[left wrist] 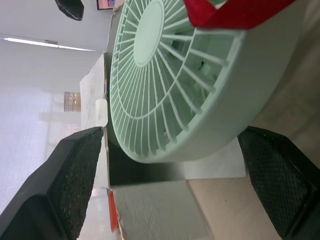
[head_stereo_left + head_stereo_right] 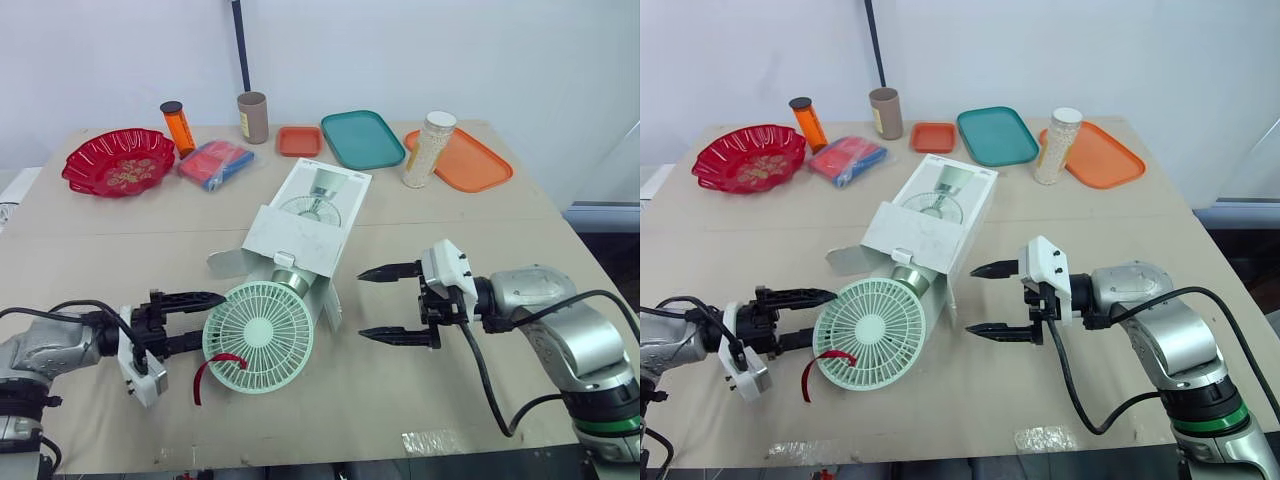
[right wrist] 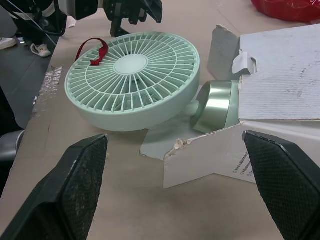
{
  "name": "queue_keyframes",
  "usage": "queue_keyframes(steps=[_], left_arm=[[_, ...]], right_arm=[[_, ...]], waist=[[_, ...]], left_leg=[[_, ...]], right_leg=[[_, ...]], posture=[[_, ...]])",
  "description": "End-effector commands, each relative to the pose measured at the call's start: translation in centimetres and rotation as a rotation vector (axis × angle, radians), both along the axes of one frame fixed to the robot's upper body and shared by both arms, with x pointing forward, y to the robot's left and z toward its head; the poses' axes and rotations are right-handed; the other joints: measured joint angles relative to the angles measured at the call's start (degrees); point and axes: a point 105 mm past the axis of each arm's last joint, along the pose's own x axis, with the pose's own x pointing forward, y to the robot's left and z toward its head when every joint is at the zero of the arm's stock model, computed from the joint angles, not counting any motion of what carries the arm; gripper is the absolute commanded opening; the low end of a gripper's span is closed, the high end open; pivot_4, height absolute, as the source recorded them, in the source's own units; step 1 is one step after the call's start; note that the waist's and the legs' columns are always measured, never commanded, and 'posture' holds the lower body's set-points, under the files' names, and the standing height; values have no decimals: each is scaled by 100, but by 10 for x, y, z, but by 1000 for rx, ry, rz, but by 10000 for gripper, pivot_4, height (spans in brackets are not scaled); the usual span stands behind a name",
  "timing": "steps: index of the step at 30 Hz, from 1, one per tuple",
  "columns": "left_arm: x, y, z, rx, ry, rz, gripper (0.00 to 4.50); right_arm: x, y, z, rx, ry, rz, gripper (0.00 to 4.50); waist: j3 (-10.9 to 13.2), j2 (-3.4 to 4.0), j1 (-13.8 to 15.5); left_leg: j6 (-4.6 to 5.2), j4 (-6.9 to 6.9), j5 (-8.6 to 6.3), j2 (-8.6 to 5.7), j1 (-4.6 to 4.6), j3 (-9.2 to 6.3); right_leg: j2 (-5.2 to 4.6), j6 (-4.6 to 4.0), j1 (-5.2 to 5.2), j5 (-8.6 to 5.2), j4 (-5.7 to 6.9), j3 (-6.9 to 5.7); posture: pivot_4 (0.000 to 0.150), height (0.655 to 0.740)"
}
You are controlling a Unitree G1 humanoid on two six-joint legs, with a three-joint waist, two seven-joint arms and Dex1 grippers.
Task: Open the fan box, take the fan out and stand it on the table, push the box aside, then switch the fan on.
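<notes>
No brand readable anywhere. Box (image 2: 305, 225) is white, and its top panel has a printed picture of the fan. The right wrist view shows small print on a torn flap, too small to read. Tube (image 2: 252, 117) has a yellowish label, text illegible. Bottle (image 2: 177, 127) is orange with a dark cap, with no readable label.

Fan (image 2: 258, 337) is pale green and half out of the box. Its head lies on the table (image 2: 480, 230) at the near end of the box, grille facing up. Its metallic neck or base sits in the open box mouth between the flaps. A red strap (image 2: 215, 368) hangs off the rim on the side toward the left gripper.

Left gripper (image 2: 212, 318) is spread wide, just left of the fan head. The left wrist view shows the rim between the two fingers with gaps on both sides. Can't confirm any contact.

Right gripper (image 2: 362, 303) is also spread wide and holds nothing. It sits right of the box mouth, tips pointing at the flap, near it but apart.

At the far end of the table are a red bowl (image 2: 118, 160), packet (image 2: 214, 162), small orange tray (image 2: 299, 140), teal tray (image 2: 362, 139) and jar (image 2: 430, 150) of white grains. The jar stands at the edge of the big orange tray (image 2: 470, 160).
</notes>
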Motion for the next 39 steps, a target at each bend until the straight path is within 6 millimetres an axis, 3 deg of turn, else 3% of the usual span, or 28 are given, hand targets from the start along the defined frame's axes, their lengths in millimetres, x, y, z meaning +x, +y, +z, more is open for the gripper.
queue_keyframes(steps=[1, 6, 17, 33, 39], left_arm=[[0, 4, 10, 13, -94, -10, 45000], [-2, 5, -1, 51, -115, -39, 45000], [2, 15, -23, 45, -396, -209, 45000], [9, 4, -12, -46, -461, -248, 45000], [10, -10, -8, -68, -451, -267, 45000]], right_arm=[[-5, 1, 8, -14, -51, 9, 43996], [-4, -1, 9, -21, -54, 1, 43996], [-2, -1, 7, -30, -58, -3, 43996], [-2, 0, 5, -33, -56, -7, 43996], [-1, 2, 5, -31, -58, -8, 43996]], waist=[[-1, 0, 0], [-6, 4, 4], [-13, -5, 22], [-15, -9, 48], [-16, -11, 54]], left_leg=[[0, 0, 0, 0, 0, 0], [0, -1, 0, -3, 2, 3], [2, -1, -1, -14, 4, 6], [2, 3, -1, -17, 4, 8], [2, 6, -1, -18, 4, 8]], right_leg=[[0, 0, 0, 0, 0, 0], [-5, 0, 0, 0, 2, 0], [-17, 8, -1, -3, 21, -6], [-18, 8, -4, -3, 37, -5], [-19, 8, -4, -3, 41, -5]], posture=[[1500, 7400], [1500, 7400], [1500, 7400], [1500, 7400], [1500, 7400]])
